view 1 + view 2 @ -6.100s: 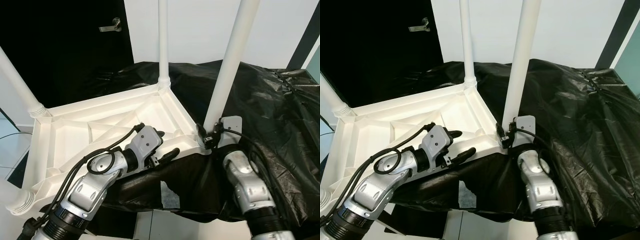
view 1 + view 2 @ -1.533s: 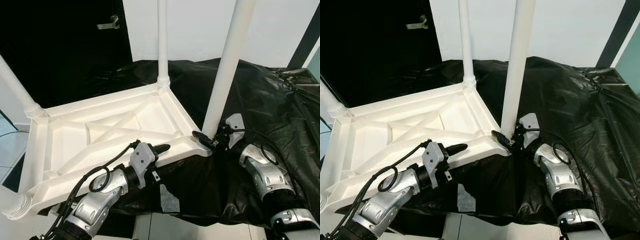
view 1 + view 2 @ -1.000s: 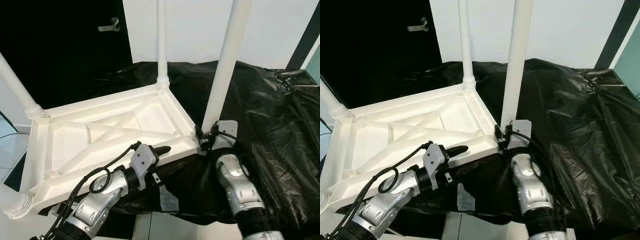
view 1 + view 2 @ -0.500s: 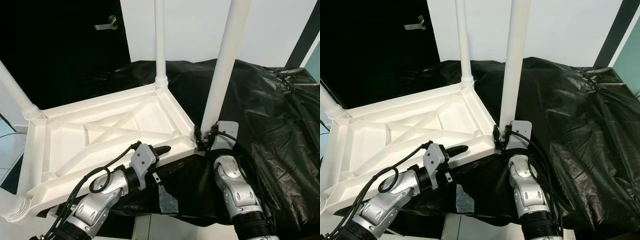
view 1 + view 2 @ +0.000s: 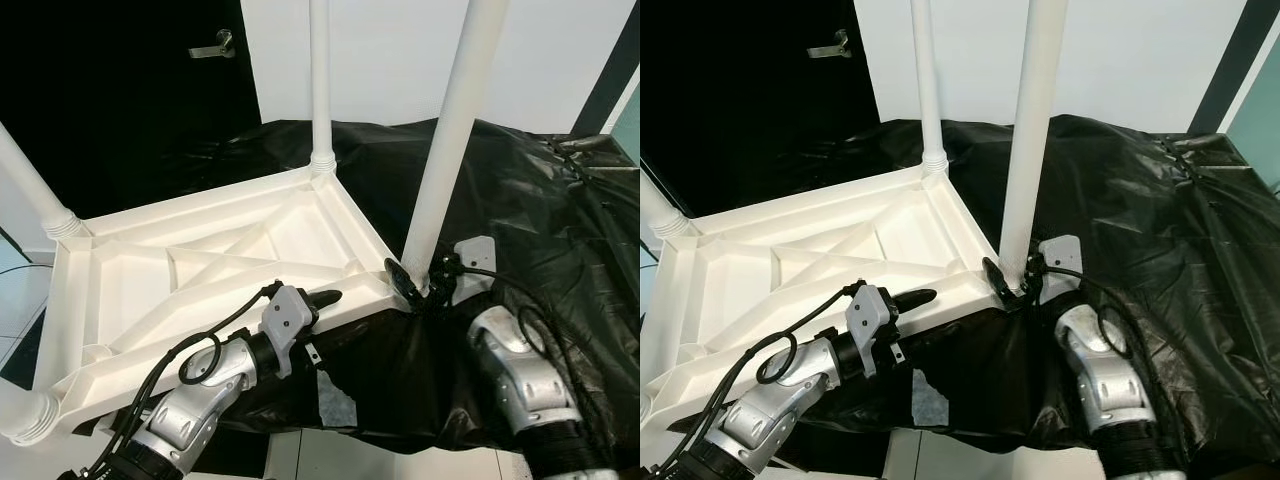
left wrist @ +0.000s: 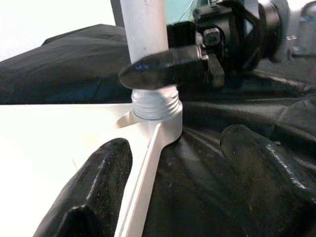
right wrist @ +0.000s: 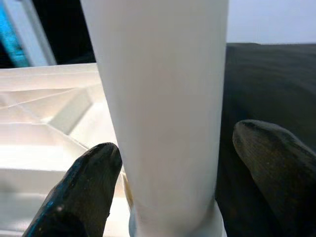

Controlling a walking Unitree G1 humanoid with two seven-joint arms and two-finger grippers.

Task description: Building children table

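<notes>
A white children's table (image 5: 200,255) lies upside down on a black plastic sheet (image 5: 520,200), its legs pointing up. My right gripper (image 5: 412,282) is open around the base of the near right leg (image 5: 450,140). In the right wrist view one finger (image 7: 91,180) touches the leg (image 7: 163,98) and the other finger (image 7: 271,158) stands apart from it. My left gripper (image 5: 322,318) is open and straddles the table's front rim (image 6: 143,163). In the left wrist view, screw threads (image 6: 155,103) show on that leg just above its corner socket.
The far leg (image 5: 320,80) rises at the back corner, and two more legs (image 5: 35,190) stand at the left. A black door with a handle (image 5: 215,45) is behind, beside a white wall. The table's left part overhangs the sheet above the floor (image 5: 15,300).
My right forearm has swung out to the right and its gripper has turned about the leg's base. The left gripper has stayed at the rim.
</notes>
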